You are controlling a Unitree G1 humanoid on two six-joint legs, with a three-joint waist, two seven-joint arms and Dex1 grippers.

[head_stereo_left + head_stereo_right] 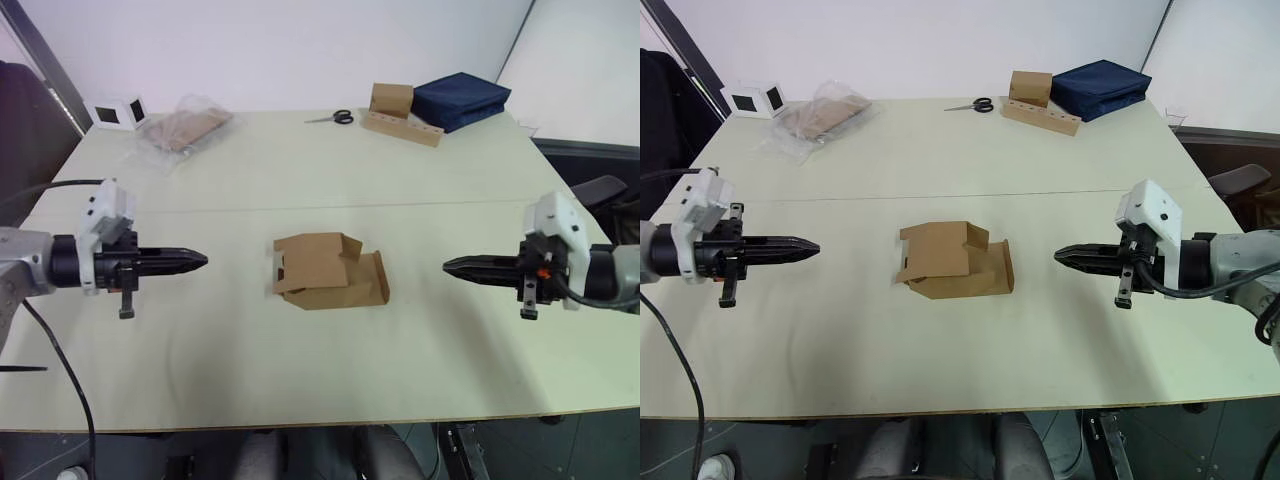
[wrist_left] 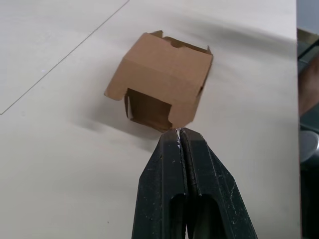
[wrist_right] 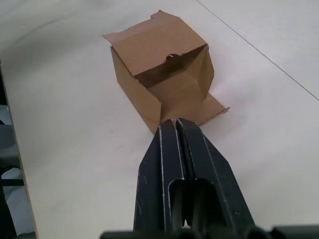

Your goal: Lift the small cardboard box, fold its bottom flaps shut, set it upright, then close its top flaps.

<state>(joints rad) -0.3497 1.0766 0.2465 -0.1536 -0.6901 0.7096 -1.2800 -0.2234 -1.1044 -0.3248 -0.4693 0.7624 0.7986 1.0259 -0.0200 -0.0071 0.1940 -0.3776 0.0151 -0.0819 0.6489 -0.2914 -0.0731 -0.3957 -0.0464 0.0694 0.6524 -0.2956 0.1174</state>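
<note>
The small cardboard box [image 1: 325, 270] lies on its side in the middle of the table, plain brown, with nothing touching it. Its end toward my right arm is open, and one flap [image 1: 378, 280] there lies flat on the table. The end toward my left arm has flaps [image 2: 149, 107] partly folded in. I cannot tell which end holds the bottom flaps and which the top flaps. My left gripper [image 1: 200, 260] hovers shut a short way left of the box, pointing at it. My right gripper [image 1: 450, 266] hovers shut on the other side, also pointing at it.
At the back of the table are a clear plastic bag of cardboard [image 1: 185, 125], a small white cube [image 1: 120, 112], scissors [image 1: 335, 117], a squarer brown box [image 1: 392, 100] on a long cardboard strip, and a navy fabric case [image 1: 460, 98].
</note>
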